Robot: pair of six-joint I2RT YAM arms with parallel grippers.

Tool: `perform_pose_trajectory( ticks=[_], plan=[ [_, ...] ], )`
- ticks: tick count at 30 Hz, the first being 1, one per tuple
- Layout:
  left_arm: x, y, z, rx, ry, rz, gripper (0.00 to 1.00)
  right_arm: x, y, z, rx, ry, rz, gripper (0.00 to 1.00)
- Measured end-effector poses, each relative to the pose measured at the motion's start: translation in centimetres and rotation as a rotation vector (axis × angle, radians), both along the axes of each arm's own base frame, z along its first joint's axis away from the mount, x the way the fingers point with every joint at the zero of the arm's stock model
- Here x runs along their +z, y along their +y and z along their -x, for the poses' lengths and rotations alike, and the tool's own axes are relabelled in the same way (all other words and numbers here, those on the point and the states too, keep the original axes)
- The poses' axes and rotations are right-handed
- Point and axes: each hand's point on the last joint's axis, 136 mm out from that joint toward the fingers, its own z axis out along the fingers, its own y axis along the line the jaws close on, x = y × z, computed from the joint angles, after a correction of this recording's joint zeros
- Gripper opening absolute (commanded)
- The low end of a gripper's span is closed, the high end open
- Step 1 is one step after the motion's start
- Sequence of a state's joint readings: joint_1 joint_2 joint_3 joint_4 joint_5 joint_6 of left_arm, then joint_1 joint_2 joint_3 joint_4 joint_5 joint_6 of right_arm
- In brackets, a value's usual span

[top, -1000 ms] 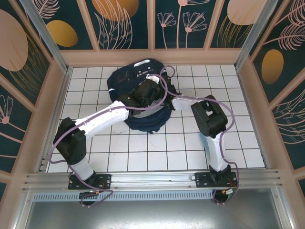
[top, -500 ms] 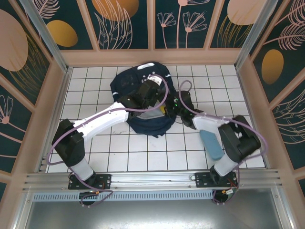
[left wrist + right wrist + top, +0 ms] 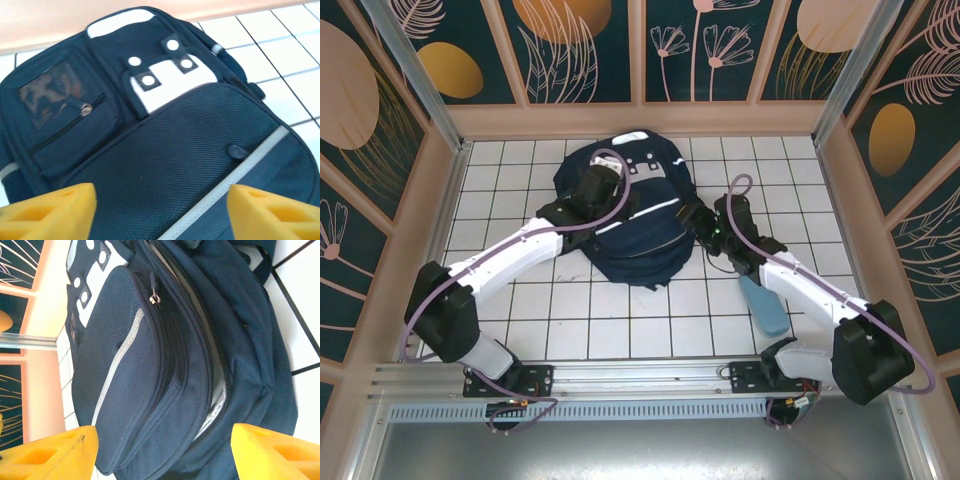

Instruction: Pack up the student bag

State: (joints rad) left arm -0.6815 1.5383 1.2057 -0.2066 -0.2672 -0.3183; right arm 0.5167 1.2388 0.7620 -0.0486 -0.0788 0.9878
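Student bag lay flat on the white-tiled table, far centre, near the back wall. Left end effector hovered over its front pocket, fingers spread, gripping nothing. Right end effector sat at the bag's right side, also spread and empty; main zip partly open, grey lining visible

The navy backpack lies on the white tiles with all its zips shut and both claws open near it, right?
Not all shut: in the right wrist view the student bag has its main compartment unzipped, pale lining showing. The rest holds.
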Motion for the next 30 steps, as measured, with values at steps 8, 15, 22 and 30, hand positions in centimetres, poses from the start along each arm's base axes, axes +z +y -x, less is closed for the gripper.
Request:
perform_pose_trajectory(
  ticks=[8, 15, 22, 30],
  plan=[
    [-1.4, 2.2, 1.0, 0.064, 0.045, 0.046, 0.77, -1.6, 3.5, -0.7, 0.091, 0.062, 0.045, 0.59],
    [-3.5, 5.5, 2.1, 0.153, 0.094, 0.069, 0.8, -2.7, 6.7, 0.0, 0.102, 0.156, -0.008, 0.5],
    [-5.4, 8.5, 3.7, 0.211, 0.131, 0.094, 0.79, -3.4, 8.3, -0.3, 0.064, 0.237, -0.106, 0.45],
    [-7.4, 10.1, 5.4, 0.23, 0.181, 0.119, 0.77, -5.6, 9.6, -0.6, 0.058, 0.332, -0.141, 0.13]
  ],
)
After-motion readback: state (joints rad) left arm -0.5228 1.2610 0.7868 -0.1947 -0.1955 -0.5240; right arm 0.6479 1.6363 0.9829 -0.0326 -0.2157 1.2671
